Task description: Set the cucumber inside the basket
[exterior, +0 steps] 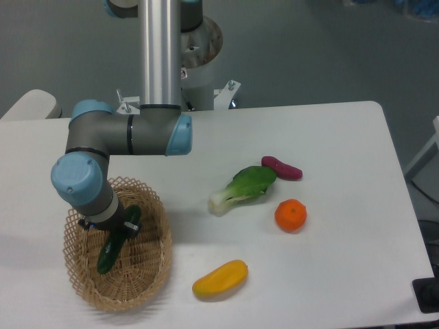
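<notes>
We have one fixed view, set high at the table's (343, 137) near side and looking down and across it toward the arm's base (195, 48) at the far edge. It stands fairly near; the right edge shows, the left is cropped.

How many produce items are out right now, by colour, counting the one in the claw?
Green: 2, cucumber over the basket and bok choy
Yellow: 1, fruit
Orange: 1, orange
Purple-red: 1, oblong vegetable
Total: 5

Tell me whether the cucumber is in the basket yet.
In, though seemingly still gripped: the cucumber hangs inside the basket rim, under the gripper.
</notes>
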